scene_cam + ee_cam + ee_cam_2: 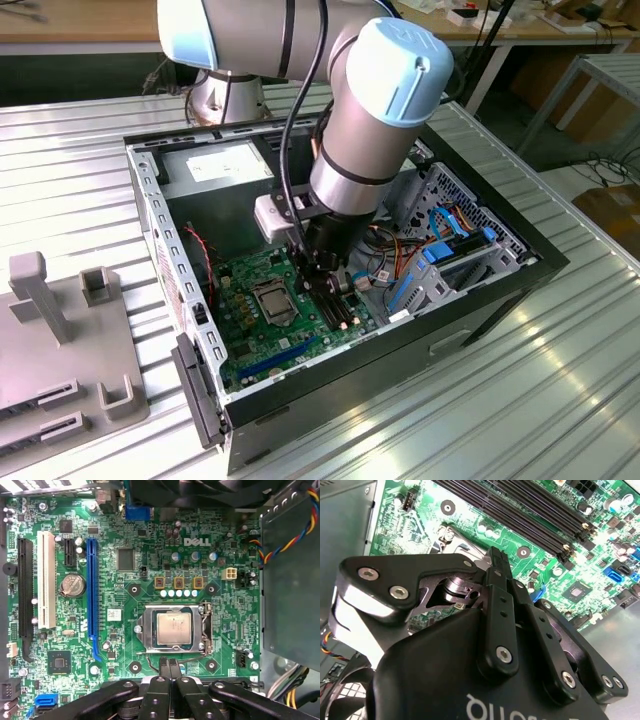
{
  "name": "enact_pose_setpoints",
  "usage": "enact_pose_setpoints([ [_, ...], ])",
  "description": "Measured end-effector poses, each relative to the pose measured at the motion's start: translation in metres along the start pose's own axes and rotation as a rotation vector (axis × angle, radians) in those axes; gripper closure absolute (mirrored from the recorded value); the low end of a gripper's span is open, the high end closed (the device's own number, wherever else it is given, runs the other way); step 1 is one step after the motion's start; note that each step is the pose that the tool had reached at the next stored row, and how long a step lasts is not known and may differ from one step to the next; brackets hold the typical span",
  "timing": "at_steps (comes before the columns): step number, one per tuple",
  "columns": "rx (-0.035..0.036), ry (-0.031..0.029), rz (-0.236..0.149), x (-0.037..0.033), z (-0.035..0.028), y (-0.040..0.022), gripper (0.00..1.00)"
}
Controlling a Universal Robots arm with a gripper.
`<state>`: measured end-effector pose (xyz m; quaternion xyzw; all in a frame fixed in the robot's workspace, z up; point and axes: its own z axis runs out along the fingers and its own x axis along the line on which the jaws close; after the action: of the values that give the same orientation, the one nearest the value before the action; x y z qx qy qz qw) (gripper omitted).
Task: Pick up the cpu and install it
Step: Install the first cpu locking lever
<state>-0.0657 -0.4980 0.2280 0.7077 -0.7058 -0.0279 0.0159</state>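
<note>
The cpu [174,629] is sitting in its socket on the green motherboard [150,545], just beside the gripper [169,663], whose fingers are pressing together on nothing, hovering over the socket's edge.

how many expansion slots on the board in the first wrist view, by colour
black slots: 2 (one long, one short)
white slot: 1
blue slot: 1
total: 4
</note>
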Motion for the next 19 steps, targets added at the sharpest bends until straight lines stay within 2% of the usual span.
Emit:
enact_pose_setpoints([
  [11, 0.0021, 0.014, -0.016, 0.0033, 0.005, 0.0, 0.89],
  [13, 0.003, 0.0241, -0.016, 0.0031, 0.0061, 0.0, 0.89],
  [14, 0.0035, 0.0327, -0.016, 0.0028, 0.0069, 0.0, 0.89],
  [15, 0.004, 0.0367, -0.016, 0.0026, 0.0078, -0.0002, 0.89],
  [17, 0.0048, 0.0381, -0.017, -0.0006, 0.0109, -0.0003, 0.89],
  [19, 0.0059, 0.0382, -0.023, -0.0003, 0.0143, -0.0022, 0.89],
])
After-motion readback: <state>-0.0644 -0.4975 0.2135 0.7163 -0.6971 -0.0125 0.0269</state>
